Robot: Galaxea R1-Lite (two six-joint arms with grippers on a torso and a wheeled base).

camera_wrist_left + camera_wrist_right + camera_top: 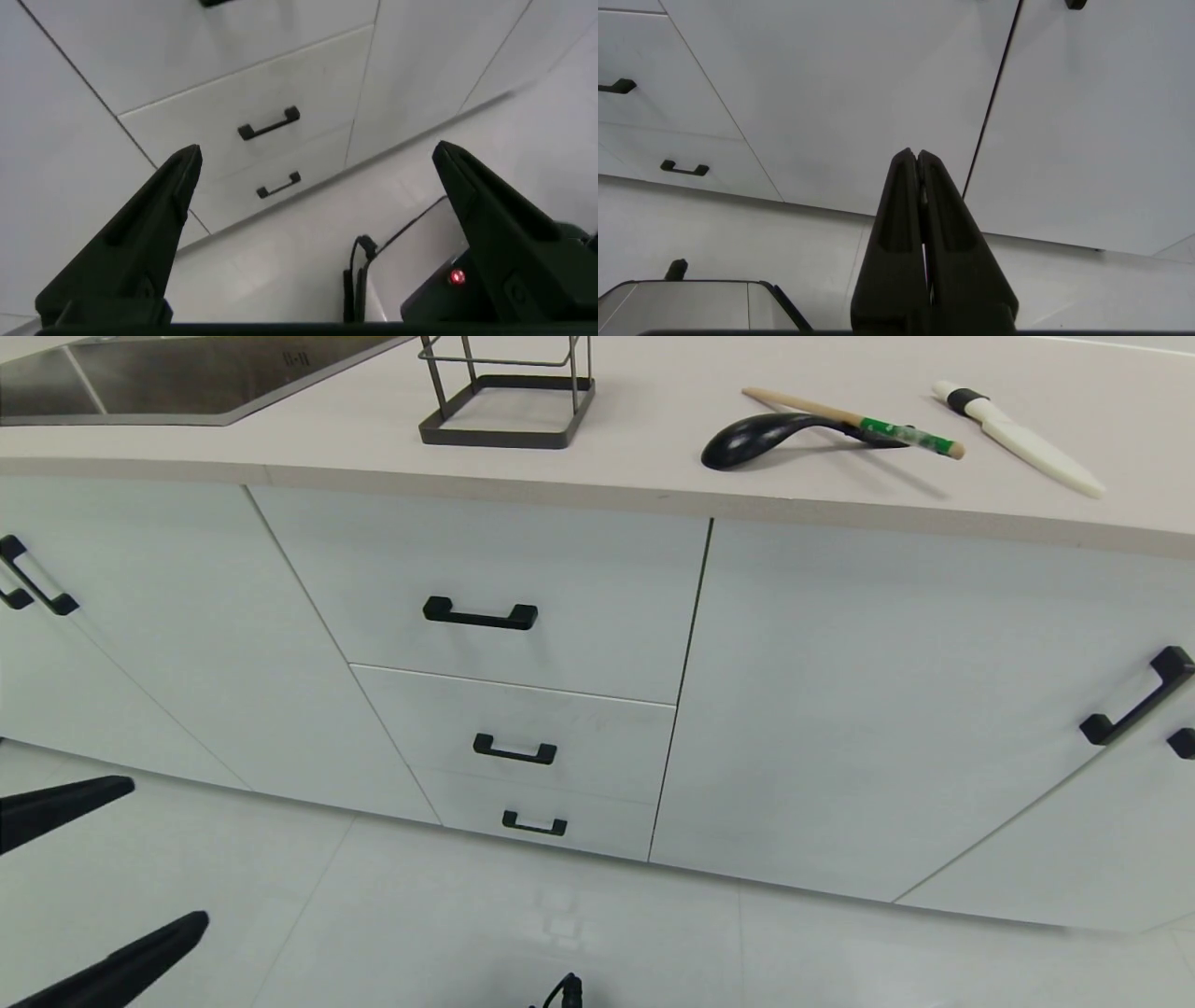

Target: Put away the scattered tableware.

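Low near the grey floor point(467, 915), the left hand point(93, 887) is spread wide, the right hand point(920, 233) clenched empty. Up on the pale worktop point(653, 476), right of centre, the glossy black spoon point(761, 437) lies handle-rightward, probably nearer the right arm.

Left pincer point(318, 151) and right pincer point(917, 154): matte black, long, tapered, seemingly plastic fingers point(140, 243)

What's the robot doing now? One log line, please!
left gripper: open, near drawers | right gripper: shut, near cabinet | spoon, wooden tool, knife, rack: on counter
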